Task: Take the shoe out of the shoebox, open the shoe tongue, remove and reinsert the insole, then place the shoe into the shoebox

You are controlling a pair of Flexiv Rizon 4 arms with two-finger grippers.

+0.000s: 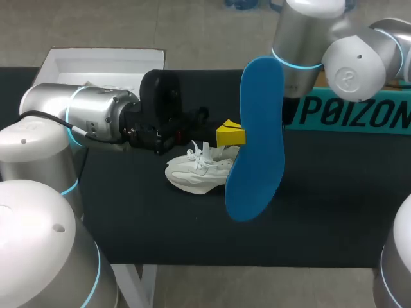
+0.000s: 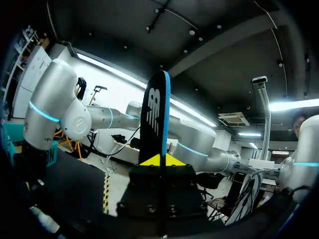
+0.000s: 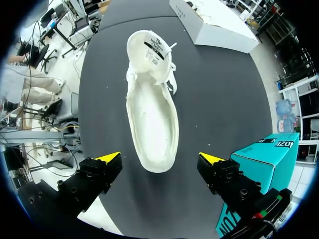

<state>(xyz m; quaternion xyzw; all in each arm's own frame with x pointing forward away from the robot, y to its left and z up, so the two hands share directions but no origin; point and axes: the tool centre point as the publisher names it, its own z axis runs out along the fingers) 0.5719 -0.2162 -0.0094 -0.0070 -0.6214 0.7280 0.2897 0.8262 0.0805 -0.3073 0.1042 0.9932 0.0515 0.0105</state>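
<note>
Head view, centre frame: left claw [image 1: 231, 136] is clamped on the upright blue insole [image 1: 257, 141], just right of the white shoe [image 1: 196, 174] lying on the bench [image 1: 321, 192]. Right claw [image 3: 160, 158] hangs wide open, empty, above the shoe.

We count one white shoe [image 1: 196, 174], one blue insole [image 1: 257, 141] near it, two boxes well apart from that shoe, a white box [image 1: 103, 64] and a teal box [image 1: 359, 114], and two grippers, the left gripper [image 2: 159, 160] and the right gripper [image 3: 159, 158].

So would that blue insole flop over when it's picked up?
Probably not much: the blue insole stands nearly straight from the left pincer, so fairly stiff. It looks thin edge-on, so likely light and a bit bendy.
</note>
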